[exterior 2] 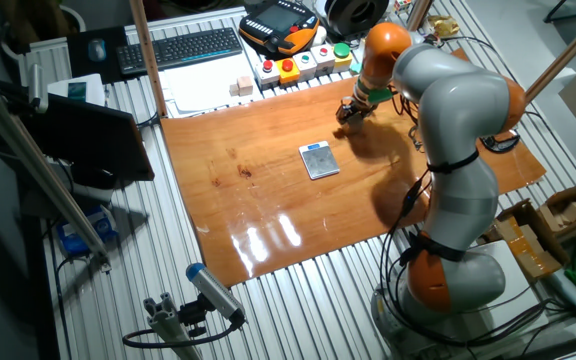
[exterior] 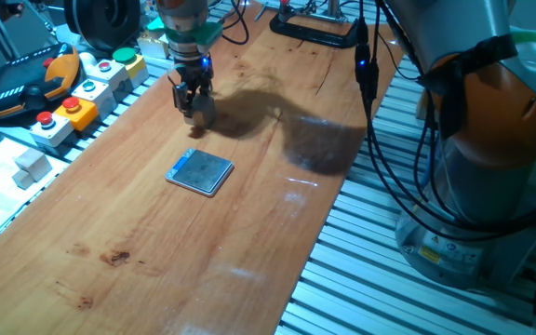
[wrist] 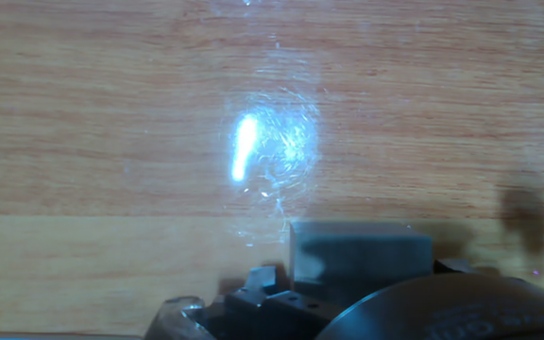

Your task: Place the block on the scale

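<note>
Small plain-faced block (wrist: pixel 360 253) between open gripper (exterior: pixel 194 109) fingers, shadowed grey, above wooden table (exterior: pixel 156 242), scale (exterior: pixel 200 172) near

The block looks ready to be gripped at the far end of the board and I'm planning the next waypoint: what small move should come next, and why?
Probably closing the fingers on the block, then a short lift and a carry toward the scale. The tool is low over the wooden board, not yet closed on the block, which the hand view shows between its fingers. The scale lies apart, nearer the board's middle, its top plate bare.
</note>
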Action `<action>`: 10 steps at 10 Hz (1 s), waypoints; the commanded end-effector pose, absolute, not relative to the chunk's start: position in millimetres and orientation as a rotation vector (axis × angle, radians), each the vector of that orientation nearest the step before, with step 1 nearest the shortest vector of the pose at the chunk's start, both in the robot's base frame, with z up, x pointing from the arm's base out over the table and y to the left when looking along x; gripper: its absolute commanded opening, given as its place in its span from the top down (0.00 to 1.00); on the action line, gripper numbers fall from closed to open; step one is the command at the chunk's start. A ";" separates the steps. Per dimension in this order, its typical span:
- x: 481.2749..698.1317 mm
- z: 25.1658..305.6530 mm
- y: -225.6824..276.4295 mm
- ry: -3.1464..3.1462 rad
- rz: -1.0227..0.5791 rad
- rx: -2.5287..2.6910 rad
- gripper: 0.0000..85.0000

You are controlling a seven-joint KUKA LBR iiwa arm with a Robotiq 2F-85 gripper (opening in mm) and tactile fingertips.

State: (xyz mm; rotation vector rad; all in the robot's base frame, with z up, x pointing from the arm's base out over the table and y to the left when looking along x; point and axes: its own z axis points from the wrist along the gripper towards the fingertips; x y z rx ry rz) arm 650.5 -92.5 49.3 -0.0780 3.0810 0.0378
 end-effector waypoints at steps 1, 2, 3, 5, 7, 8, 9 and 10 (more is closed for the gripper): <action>650.6 48.6 -92.3 3.081 0.038 -0.078 0.05; 650.6 47.7 -91.7 3.081 0.041 -0.075 0.05; 650.6 47.7 -91.6 3.080 0.043 -0.070 0.07; 650.5 49.3 -92.1 3.079 0.052 -0.077 0.24; 650.6 49.6 -92.7 3.077 0.059 -0.094 0.69; 650.4 50.7 -92.9 3.075 0.058 -0.103 0.79; 649.6 54.2 -92.7 3.078 0.058 -0.105 0.98; 647.7 61.8 -91.3 3.079 0.049 -0.096 0.99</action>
